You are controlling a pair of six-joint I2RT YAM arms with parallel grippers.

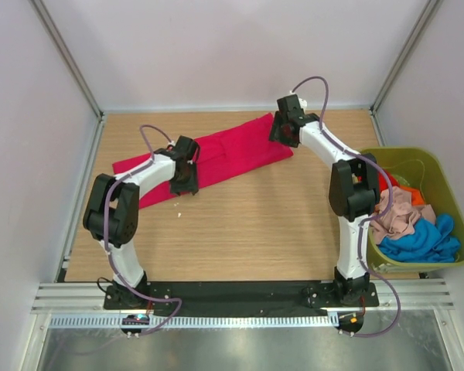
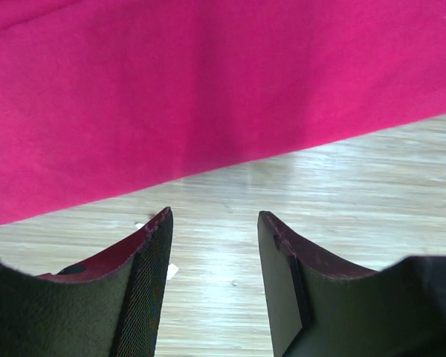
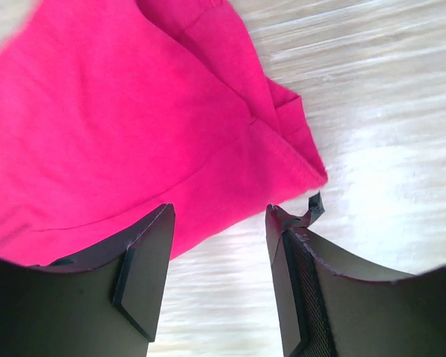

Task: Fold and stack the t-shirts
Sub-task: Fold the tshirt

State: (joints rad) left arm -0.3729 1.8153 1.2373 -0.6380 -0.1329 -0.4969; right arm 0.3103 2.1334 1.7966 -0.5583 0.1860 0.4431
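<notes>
A crimson-red t-shirt [image 1: 216, 154] lies folded into a long band across the back of the wooden table. My left gripper [image 1: 184, 178] hovers at its near edge, left of middle; in the left wrist view the gripper [image 2: 214, 223] is open with only bare wood between its fingers and the red cloth [image 2: 208, 82] just beyond. My right gripper [image 1: 282, 131] is at the band's right end; in the right wrist view the gripper [image 3: 219, 216] is open and empty, the shirt's folded corner [image 3: 171, 126] lying just ahead of the tips. Other t-shirts, orange-red [image 1: 387, 185], beige-pink [image 1: 398, 212] and blue [image 1: 425, 239], are heaped in the tub.
An olive-green plastic tub [image 1: 448, 185] stands at the table's right edge, beside the right arm. A small white scrap [image 1: 178, 214] lies on the wood near the left gripper. White walls close in the table on three sides.
</notes>
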